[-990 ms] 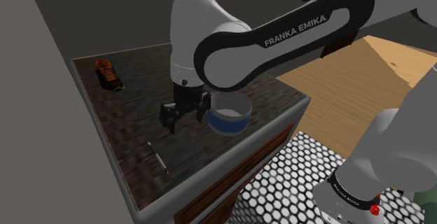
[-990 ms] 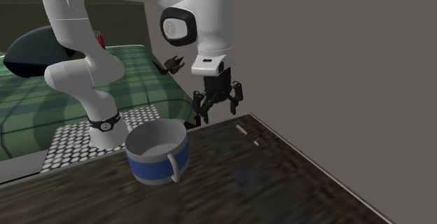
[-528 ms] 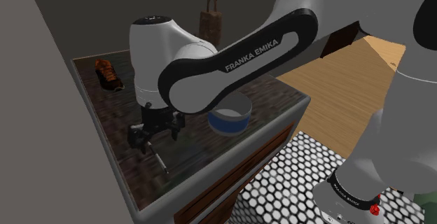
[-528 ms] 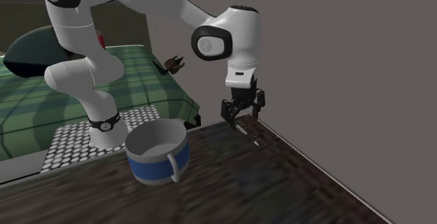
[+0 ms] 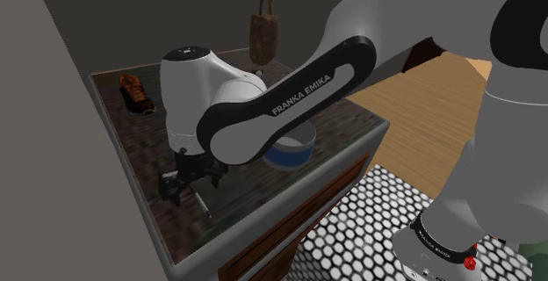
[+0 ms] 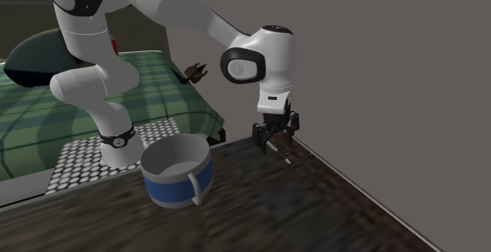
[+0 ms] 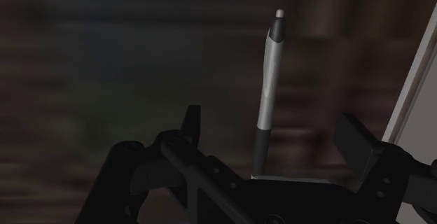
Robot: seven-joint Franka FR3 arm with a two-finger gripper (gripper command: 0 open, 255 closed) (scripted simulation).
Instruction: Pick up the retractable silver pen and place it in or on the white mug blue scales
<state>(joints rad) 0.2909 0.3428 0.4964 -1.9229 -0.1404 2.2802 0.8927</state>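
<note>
**Pen lined up between the fingers, nothing grabbed yet**

So the gripper (image 7: 273,131) is wide open right now. Both black fingers (image 7: 190,121) stand apart, and the silver pen (image 7: 268,82) lies flat on the dark tabletop (image 6: 330,211) in the gap between them. As far as I can see neither finger touches it, so it's holding nothing. The pen's barrel runs straight out ahead of the hand, with the dark tip end furthest away. In the second exterior view the gripper (image 6: 275,138) hangs low over the table, just above the pen (image 6: 289,161).

Progress, as I read it: lining up looks done and everything else is still to do. That means closing on the pen, lifting it, carrying it to the mug and letting go. The white mug with the blue band (image 6: 177,172) sits off to one side of the gripper, clearly apart from it, and looks empty.

Headcount: one pen, one mug, one gripper. There's also one brown shoe (image 5: 136,93) further out past the gripper (image 5: 189,186), well apart.
</note>
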